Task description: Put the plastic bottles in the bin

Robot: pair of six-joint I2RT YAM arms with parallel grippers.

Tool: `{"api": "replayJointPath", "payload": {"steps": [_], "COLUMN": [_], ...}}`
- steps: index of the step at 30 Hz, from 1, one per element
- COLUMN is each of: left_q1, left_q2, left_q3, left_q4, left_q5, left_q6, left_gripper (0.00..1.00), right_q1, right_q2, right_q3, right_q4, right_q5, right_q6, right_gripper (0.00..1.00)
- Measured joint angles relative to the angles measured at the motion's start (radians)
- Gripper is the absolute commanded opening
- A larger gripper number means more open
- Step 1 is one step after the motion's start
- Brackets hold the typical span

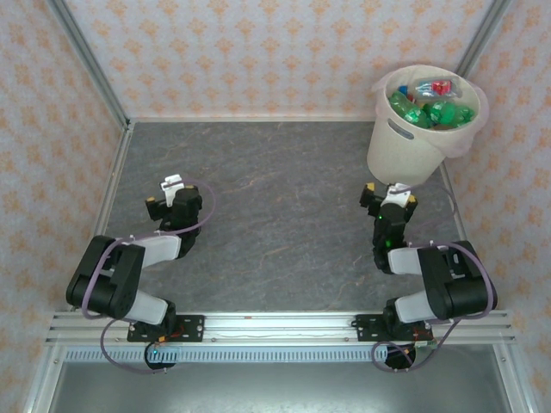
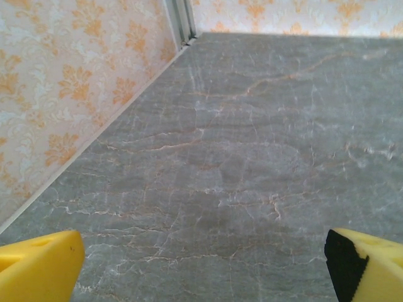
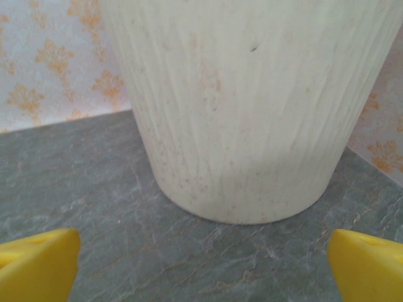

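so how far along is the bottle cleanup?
Done: bottles are piled in the bin. In hand: nothing; the left tool and right tool are both open and empty. Left: likely nothing, since the table in front of both shows just bare grey surface.

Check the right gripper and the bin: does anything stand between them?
Nothing visible does. The right gripper, jaws open, faces the lower wall of the bin across a short stretch of grey table with no object on it. The plastic bottles in view already lie inside the bin.
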Motion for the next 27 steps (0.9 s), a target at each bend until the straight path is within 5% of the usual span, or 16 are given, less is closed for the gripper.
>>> {"api": "replayJointPath", "payload": {"steps": [8,16,27], "left_q1": [0.016,0.131,0.137], "left_q2": [0.016,0.052,0.074], "left_q3": [-0.15,-0.235,-0.257], "left_q4": [0.389,0.642,0.709], "left_q5": [0.108,0.274,0.299], "left_q6": [0.104,0.095,0.069], "left_gripper": [1.0,1.0,1.0], "right_q1": [-0.051,-0.057,-0.057], "right_q2": [0.089,0.091,0.091], "right_q3": [-0.053,-0.051,-0.05], "right_q4": [0.126,0.136,0.136], "right_q5": [-0.074,-0.087,-0.066], "right_q6": [0.019,0.034,0.053], "right_gripper": [1.0,1.0,1.0]}}
